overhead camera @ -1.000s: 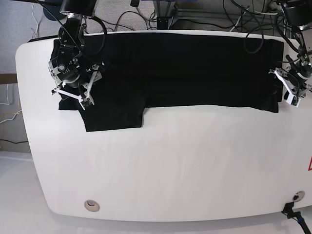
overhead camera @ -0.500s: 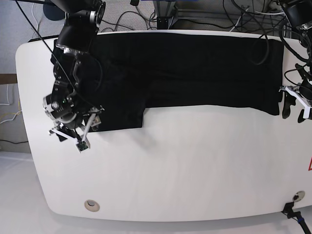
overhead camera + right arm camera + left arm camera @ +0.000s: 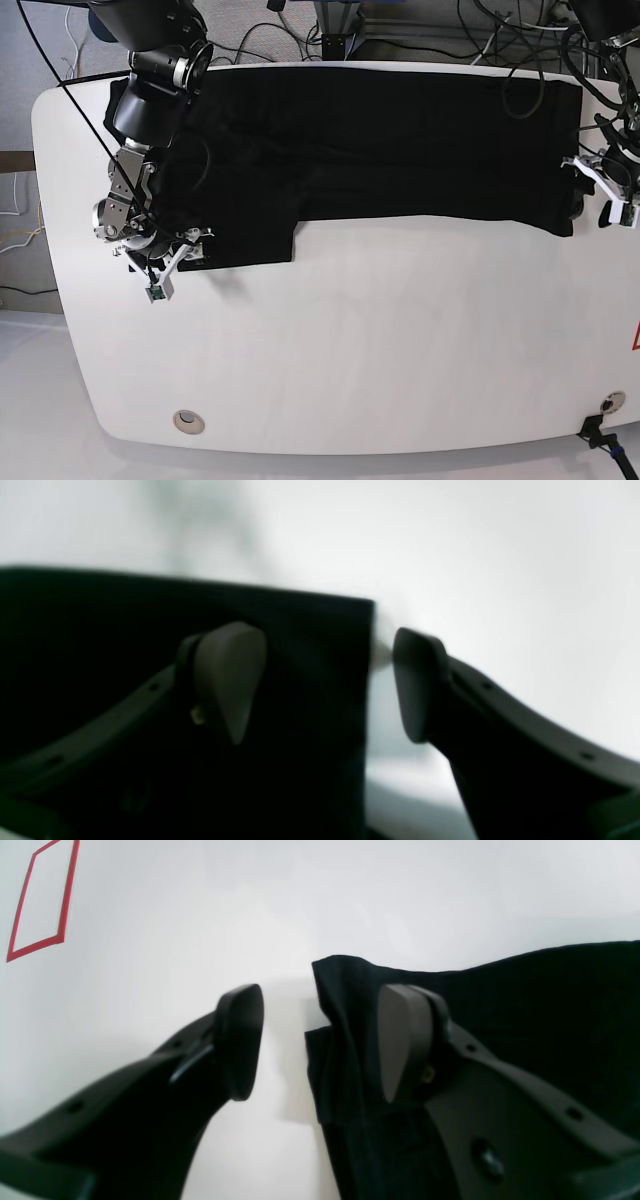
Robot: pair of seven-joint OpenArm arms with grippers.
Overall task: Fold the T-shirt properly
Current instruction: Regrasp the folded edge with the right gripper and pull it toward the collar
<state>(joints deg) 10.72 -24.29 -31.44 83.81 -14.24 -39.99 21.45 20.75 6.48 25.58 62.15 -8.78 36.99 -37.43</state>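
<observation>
The black T-shirt [image 3: 380, 140] lies flat across the far half of the white table [image 3: 350, 350], folded lengthwise, with one sleeve [image 3: 240, 235] sticking out toward the near side at the left. In the base view my right gripper [image 3: 172, 262] sits at that sleeve's lower left corner. In the right wrist view it is open [image 3: 322, 680], one finger [image 3: 230, 675] over the T-shirt [image 3: 100, 630] and the other over bare table. My left gripper [image 3: 598, 192] is at the T-shirt's right hem corner, also open [image 3: 320, 1040], with the T-shirt's wrinkled edge [image 3: 340, 1050] between its fingers.
Cables [image 3: 480, 30] and stands crowd the floor behind the table. Two round grommet holes [image 3: 188, 421] [image 3: 611, 402] sit near the front edge. A red taped outline [image 3: 37, 900] marks the table beside the left gripper; a red mark [image 3: 635, 340] also shows at the right edge.
My right gripper has travelled down the shirt's left edge to the sleeve's lower corner. The left gripper drifted outward off the hem and has come back to the corner. Both stayed open.
</observation>
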